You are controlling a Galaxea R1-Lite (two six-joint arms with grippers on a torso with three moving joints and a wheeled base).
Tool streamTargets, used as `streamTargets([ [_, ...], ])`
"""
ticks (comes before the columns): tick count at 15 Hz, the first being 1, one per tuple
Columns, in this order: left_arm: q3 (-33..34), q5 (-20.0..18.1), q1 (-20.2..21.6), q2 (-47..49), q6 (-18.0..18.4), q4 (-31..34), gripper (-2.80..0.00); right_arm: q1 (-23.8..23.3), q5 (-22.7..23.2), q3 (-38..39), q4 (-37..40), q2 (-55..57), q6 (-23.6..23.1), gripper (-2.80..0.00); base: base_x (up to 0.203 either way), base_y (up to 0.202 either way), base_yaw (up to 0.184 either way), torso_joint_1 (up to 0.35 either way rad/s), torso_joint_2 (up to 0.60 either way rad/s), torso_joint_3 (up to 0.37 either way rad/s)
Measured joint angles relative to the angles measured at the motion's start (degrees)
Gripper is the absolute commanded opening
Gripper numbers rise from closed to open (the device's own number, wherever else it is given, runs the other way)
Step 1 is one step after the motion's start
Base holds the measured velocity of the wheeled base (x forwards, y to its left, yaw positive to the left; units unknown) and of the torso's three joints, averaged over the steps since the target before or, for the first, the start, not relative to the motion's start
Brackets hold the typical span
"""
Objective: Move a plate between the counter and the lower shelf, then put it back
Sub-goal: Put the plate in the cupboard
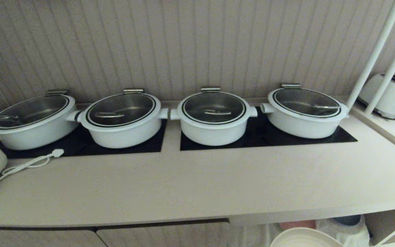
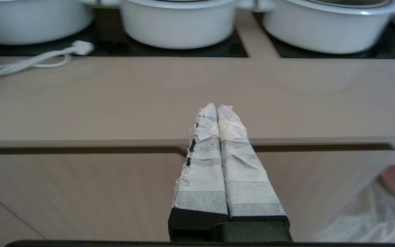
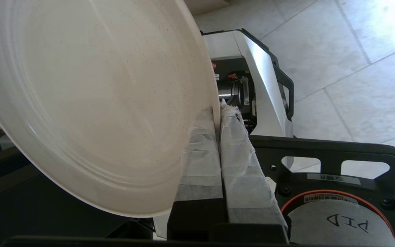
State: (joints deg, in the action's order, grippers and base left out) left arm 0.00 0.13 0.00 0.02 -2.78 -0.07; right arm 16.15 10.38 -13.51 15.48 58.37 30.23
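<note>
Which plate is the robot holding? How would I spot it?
Look under the counter front, at its right end. The plate pokes up there, pinched by its rim in the right end effector. It is plain cream; the plates behind are pink and blue.

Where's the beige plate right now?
The plate is pinched at its rim by the right gripper, below the counter edge at lower right of the head view.

Head view dim, soft, bowed at edges. Sun glare bleaches floor tiles (image 3: 372, 41) in right wrist view. Pots (image 2: 180, 24) slightly blurred in left wrist view.
</note>
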Motion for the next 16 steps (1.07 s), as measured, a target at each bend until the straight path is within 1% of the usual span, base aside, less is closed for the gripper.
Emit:
streamTargets([
  [12, 0.0, 0.01, 0.0, 0.0, 0.01, -0.03, -2.8, 0.0, -0.02, -0.1, 0.02, -0.02, -0.09, -2.8, 0.0, -0.194, 0.001, 0.002, 0.0, 0.003],
  [14, 0.0, 0.01, 0.0, 0.0, 0.02, -0.02, -2.8, 0.0, -0.04, -0.1, 0.02, -0.02, -0.06, -2.8, 0.0, -0.128, -0.005, 0.001, 0.0, 0.002],
  [16, 0.0, 0.02, 0.0, 0.0, -0.02, -0.02, -2.8, 0.0, -0.02, -0.1, 0.01, -0.05, -0.09, -2.8, 0.0, 0.0, 0.0, 0.0, 0.0, 0.0],
])
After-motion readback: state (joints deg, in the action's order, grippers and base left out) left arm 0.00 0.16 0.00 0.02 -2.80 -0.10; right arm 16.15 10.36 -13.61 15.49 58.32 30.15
